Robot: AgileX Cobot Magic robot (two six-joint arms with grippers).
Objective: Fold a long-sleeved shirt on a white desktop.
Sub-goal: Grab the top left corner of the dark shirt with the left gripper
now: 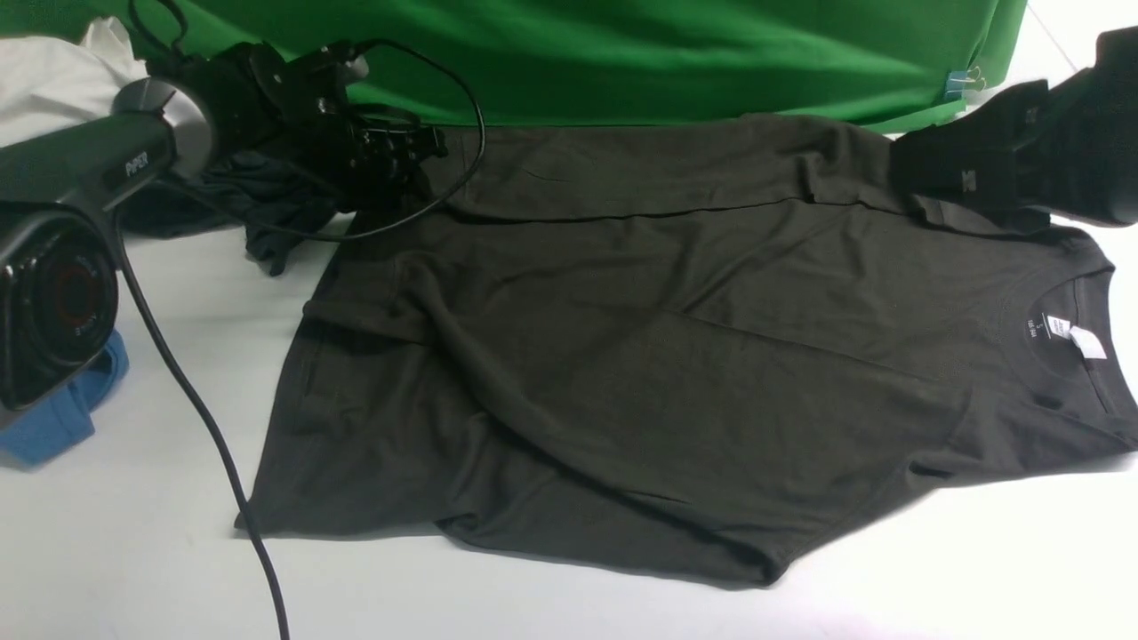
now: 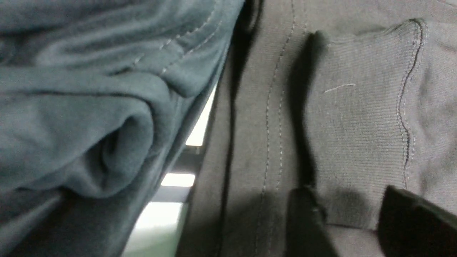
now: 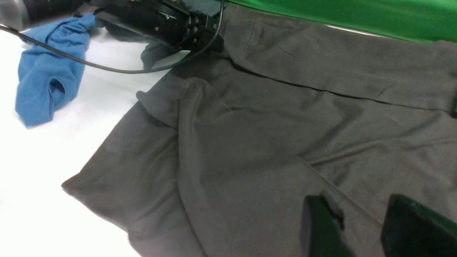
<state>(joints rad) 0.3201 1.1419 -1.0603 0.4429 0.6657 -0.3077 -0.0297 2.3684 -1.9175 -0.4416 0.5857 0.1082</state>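
The long-sleeved shirt (image 1: 622,356) lies spread on the white surface (image 1: 133,551), collar to my right, with a sleeve crossing its body. Beyond that, its far edge is already turned over. My left jaws stand parted over a ribbed cuff (image 2: 357,125) there, and my right jaws stand parted by the far shoulder. I judge this far fold unfinished; next, my left jaws alone must pinch that cuff.

The left arm (image 1: 80,173) is a glossy black tube printed "PiPER" in white, capped by a brushed silver joint disc (image 1: 169,107). Beside it is a round black housing (image 1: 53,302) with what may be a reddish ring on its face. A thin black cable (image 1: 200,409) hangs alongside. The left end effector (image 1: 418,151) is black and screw-studded. The right end effector (image 1: 911,173) is matte black with a small white mark (image 1: 969,180) and blunt dark fingers (image 3: 321,228).
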